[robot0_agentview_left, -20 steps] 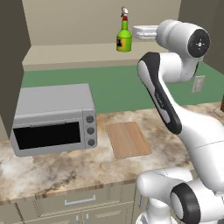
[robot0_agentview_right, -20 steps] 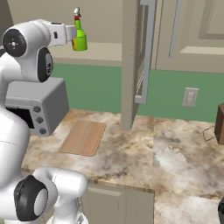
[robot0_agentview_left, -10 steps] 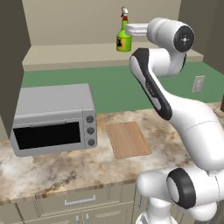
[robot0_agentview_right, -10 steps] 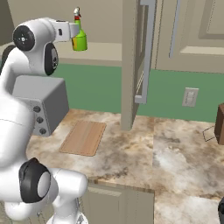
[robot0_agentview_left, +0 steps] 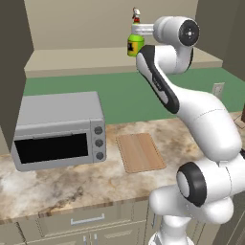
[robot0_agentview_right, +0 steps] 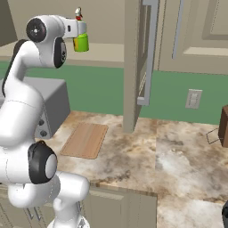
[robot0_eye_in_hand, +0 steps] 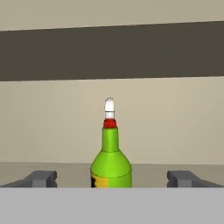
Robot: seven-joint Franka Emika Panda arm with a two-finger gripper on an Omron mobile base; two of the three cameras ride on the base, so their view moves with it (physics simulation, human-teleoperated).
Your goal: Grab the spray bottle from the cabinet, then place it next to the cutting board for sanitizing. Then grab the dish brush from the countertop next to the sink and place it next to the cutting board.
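The green spray bottle (robot0_agentview_left: 135, 42) (robot0_agentview_right: 80, 41) stands upright on the pale shelf (robot0_agentview_left: 72, 62) inside the open beige cabinet. My gripper (robot0_agentview_left: 139, 30) (robot0_agentview_right: 76, 28) is level with the bottle's upper part and open. In the hand view its two fingertips (robot0_eye_in_hand: 41, 178) stand wide apart on either side of the bottle (robot0_eye_in_hand: 110, 153), not touching it. The wooden cutting board (robot0_agentview_left: 140, 152) (robot0_agentview_right: 84, 140) lies flat on the marbled countertop (robot0_agentview_left: 72, 186), below the arm. The dish brush and the sink are out of view.
A grey toaster oven (robot0_agentview_left: 57, 129) (robot0_agentview_right: 55, 104) stands on the counter left of the board. The cabinet door (robot0_agentview_right: 142, 53) hangs open to the right of the bottle. A wall outlet (robot0_agentview_right: 193, 99) and a brown object (robot0_agentview_right: 224, 127) are further right.
The arm's upper joints have swung toward the bottle, bringing the hand closer to it. The bottle has stayed in place on the shelf.
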